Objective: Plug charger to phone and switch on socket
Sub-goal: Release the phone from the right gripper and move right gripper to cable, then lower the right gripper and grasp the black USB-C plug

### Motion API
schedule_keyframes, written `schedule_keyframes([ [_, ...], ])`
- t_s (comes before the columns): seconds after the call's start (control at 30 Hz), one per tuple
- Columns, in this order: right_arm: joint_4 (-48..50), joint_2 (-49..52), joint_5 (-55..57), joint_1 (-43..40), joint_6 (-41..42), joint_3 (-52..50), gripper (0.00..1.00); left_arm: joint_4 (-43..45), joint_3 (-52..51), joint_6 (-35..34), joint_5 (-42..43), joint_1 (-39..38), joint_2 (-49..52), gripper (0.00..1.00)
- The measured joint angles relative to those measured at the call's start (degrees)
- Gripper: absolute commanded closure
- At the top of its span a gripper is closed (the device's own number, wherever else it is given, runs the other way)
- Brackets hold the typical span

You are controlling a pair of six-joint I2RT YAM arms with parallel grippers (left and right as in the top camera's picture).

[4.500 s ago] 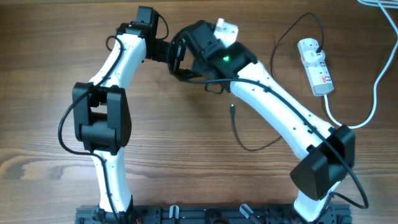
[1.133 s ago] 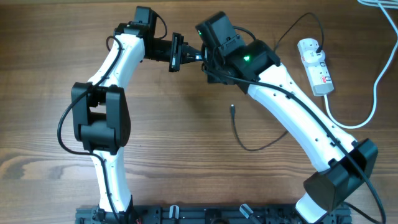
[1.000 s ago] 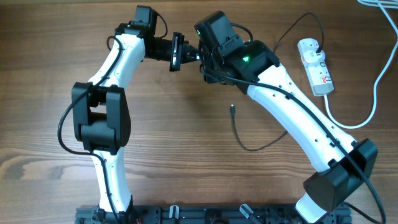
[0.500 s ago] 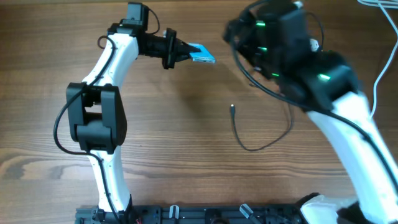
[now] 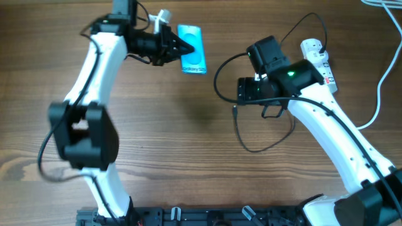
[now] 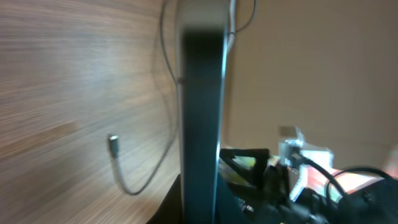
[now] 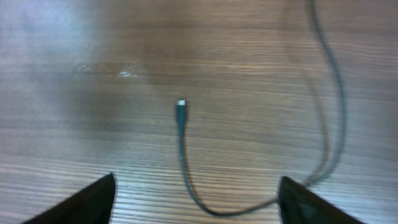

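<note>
In the overhead view the phone (image 5: pixel 193 56), cyan screen up, hangs above the table's far left-centre with my left gripper (image 5: pixel 174 48) shut on its left edge. The left wrist view shows the phone (image 6: pixel 201 106) edge-on as a dark upright bar. The charger runs as a thin black cable (image 5: pixel 251 149) from its plug in the socket (image 5: pixel 318 64) to a loose connector tip (image 5: pixel 234 110) on the wood. My right gripper (image 5: pixel 242 92) hovers open just above and right of that tip. In the right wrist view the tip (image 7: pixel 180 106) lies ahead of my right gripper (image 7: pixel 197 180), its fingers (image 7: pixel 93 200) wide apart.
The socket's thick white cord (image 5: pixel 379 94) curves along the right edge of the table. My right arm's forearm (image 5: pixel 333 135) crosses the right half and covers part of the socket. The left arm's elbow (image 5: pixel 78 135) stands at the left.
One second ago both grippers met at the phone. The left gripper has since carried it left with the screen turned up. The right gripper opened, swung right, then came back over the cable tip.
</note>
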Motion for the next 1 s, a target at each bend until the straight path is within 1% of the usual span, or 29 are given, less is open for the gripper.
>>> schedule_keyframes([
  [0.1, 3.26, 1.46, -2.29, 0.0, -0.83, -3.08, 0.13, -4.76, 0.17, 1.62, -12.24, 1.03, -6.14, 0.96],
  [0.17, 5.77, 2.75, -3.02, 0.0, -0.79, -5.09, 0.14, -7.19, 0.39, 2.19, -19.26, 1.16, -7.28, 0.96],
  [0.23, 8.57, 5.09, -3.58, 0.0, 0.09, -7.72, 0.21, -9.64, 0.33, 2.36, -25.49, 1.11, -7.08, 0.96],
  [0.3, 10.62, 8.81, -3.98, 0.0, 1.25, -10.21, 0.34, -11.28, 0.15, 2.47, -30.36, 1.09, -6.8, 0.96],
  [0.33, 10.93, 10.54, -4.22, 0.0, 1.51, -10.97, 0.36, -11.28, 0.15, 2.45, -32.06, 1.09, -6.8, 0.96],
  [0.37, 11.15, 11.5, -4.35, 0.0, 1.99, -11.28, 0.46, -11.26, 0.15, 2.34, -33.07, 1.09, -6.8, 0.96],
  [0.4, 11.41, 13.05, -4.61, 0.0, 2.16, -11.47, 0.53, -11.1, 0.15, 1.99, -34.34, 1.09, -6.8, 0.96],
  [0.67, 15.1, 18.73, -4.96, 2.14, 2.47, -11.45, 0.52, -10.58, 0.15, 0.87, -36.81, 1.09, -6.78, 0.96],
  [0.8, 16.02, 18.99, -4.96, 2.67, 2.84, -11.45, 0.53, -10.62, 0.15, 0.87, -36.87, 1.09, -6.78, 0.96],
  [0.87, 16.22, 18.99, -4.96, 2.67, 3.08, -11.47, 0.55, -10.62, 0.15, 0.85, -36.85, 1.09, -6.78, 0.96],
  [0.97, 17.14, 18.99, -4.94, 2.67, 3.5, -11.45, 0.66, -10.62, 0.15, 0.87, -36.85, 1.09, -6.78, 0.96],
  [1.0, 17.31, 18.99, -4.94, 2.67, 3.69, -11.47, 0.66, -10.64, 0.15, 0.85, -36.85, 1.09, -6.78, 0.96],
])
